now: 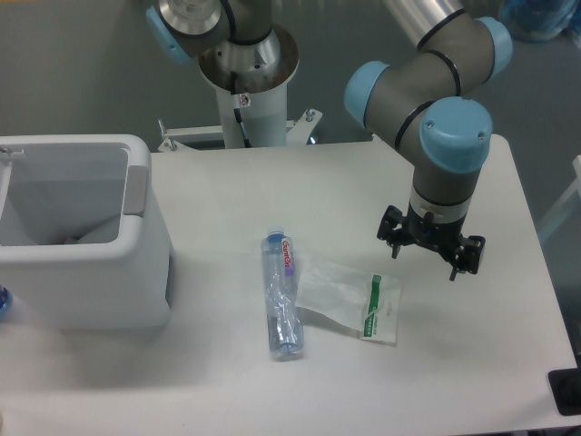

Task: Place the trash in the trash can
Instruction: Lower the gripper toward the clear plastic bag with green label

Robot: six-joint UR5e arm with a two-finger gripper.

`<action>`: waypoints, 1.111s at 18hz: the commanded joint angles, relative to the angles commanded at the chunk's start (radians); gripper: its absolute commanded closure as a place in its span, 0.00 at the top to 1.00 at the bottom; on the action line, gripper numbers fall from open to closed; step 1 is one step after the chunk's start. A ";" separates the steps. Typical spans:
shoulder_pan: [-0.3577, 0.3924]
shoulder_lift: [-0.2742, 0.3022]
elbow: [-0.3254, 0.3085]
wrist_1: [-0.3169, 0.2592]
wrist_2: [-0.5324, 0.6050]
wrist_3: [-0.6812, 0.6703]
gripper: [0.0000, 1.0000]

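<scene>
A crushed clear plastic bottle [281,295] with a purple-pink label lies on the white table near the middle. A flat clear plastic bag [349,295] with a green strip lies right beside it, to its right. The large white trash can [82,232] stands at the left edge, its top opening facing up. My gripper [429,256] hangs above the table to the right of the bag, apart from it. Its fingers [456,265] are spread and nothing is between them.
The arm's base column [247,91] stands at the back edge of the table. The table's right edge [545,272] is close to the gripper. A dark object [567,392] sits at the lower right corner.
</scene>
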 joint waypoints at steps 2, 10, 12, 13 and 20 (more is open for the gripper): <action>0.000 -0.005 -0.003 0.000 0.006 0.002 1.00; -0.003 -0.008 -0.064 0.050 -0.041 -0.011 1.00; -0.006 -0.011 -0.080 0.072 -0.084 -0.012 1.00; -0.009 -0.012 -0.084 0.072 -0.084 -0.012 1.00; -0.090 -0.057 -0.094 0.071 -0.078 0.000 1.00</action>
